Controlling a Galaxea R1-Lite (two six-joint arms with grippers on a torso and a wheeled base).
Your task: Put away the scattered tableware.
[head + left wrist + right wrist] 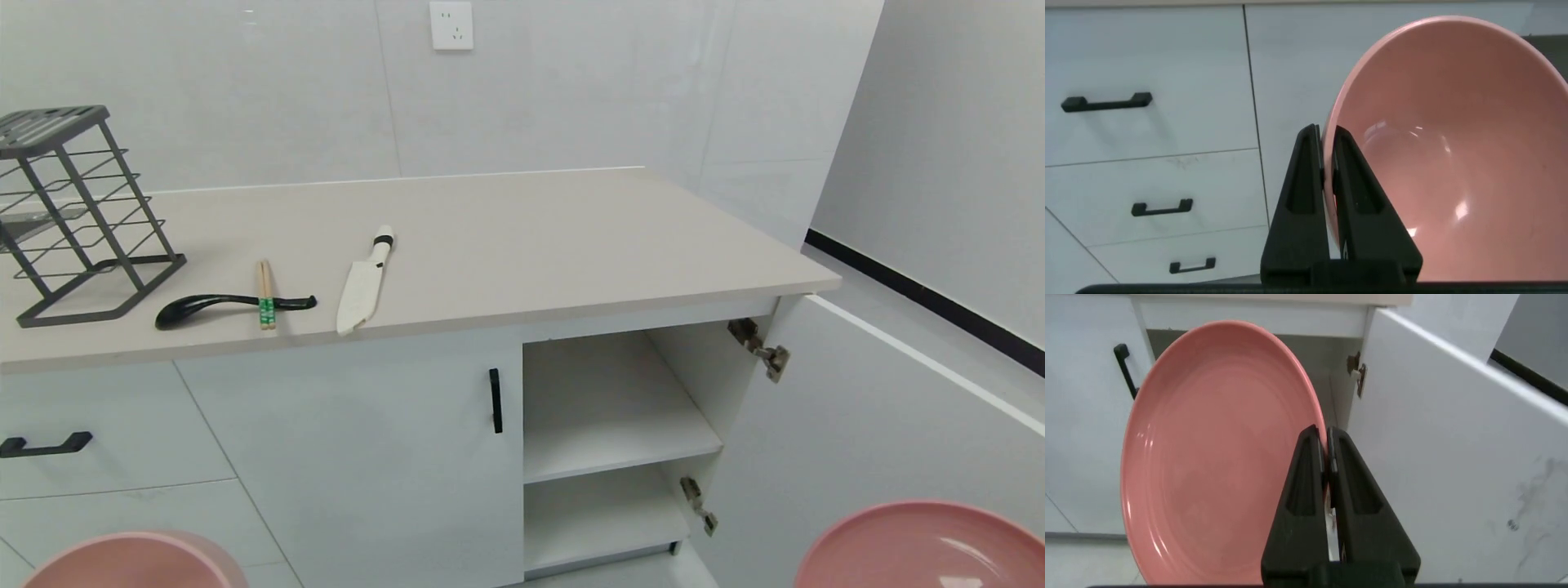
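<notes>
White tiled wall (245,82) w/ socket (451,25); beige countertop (531,237); white cabinet (367,441), rt door (857,457) open, shelf (604,416) inside.

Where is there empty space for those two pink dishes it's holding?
The open cupboard's upper shelf and lower shelf both look bare, beside the swung-out door. The countertop is free from the knife to its right end. The counter's left part is crowded: rack, black spoon, chopsticks and knife lie close together.

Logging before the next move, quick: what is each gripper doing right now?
Left gripper: shut on the rim of the pink bowl.
Right gripper: shut on the rim of the pink plate.
</notes>
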